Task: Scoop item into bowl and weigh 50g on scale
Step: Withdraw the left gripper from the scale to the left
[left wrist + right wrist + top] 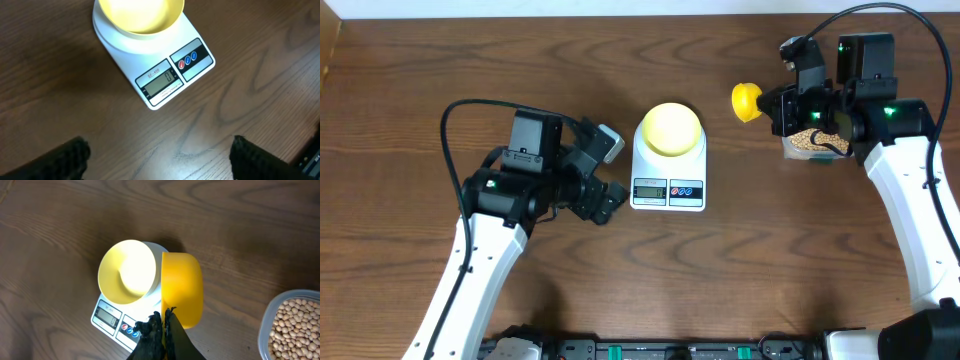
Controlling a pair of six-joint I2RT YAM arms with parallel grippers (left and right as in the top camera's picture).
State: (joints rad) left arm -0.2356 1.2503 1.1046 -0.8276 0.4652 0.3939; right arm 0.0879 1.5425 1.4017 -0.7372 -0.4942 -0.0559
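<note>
White arms (480, 270), black claws (160, 159), looping black cables (444, 122), green lights (841, 46)

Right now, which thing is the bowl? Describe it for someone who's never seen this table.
Find the white scale at the middle of the table. The bowl is the pale yellow round dish sitting on its platform, empty; the deeper yellow scoop to its right is off the scale.

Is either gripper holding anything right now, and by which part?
The right gripper holds the yellow scoop by its handle; the left gripper is open, holding nothing.
</note>
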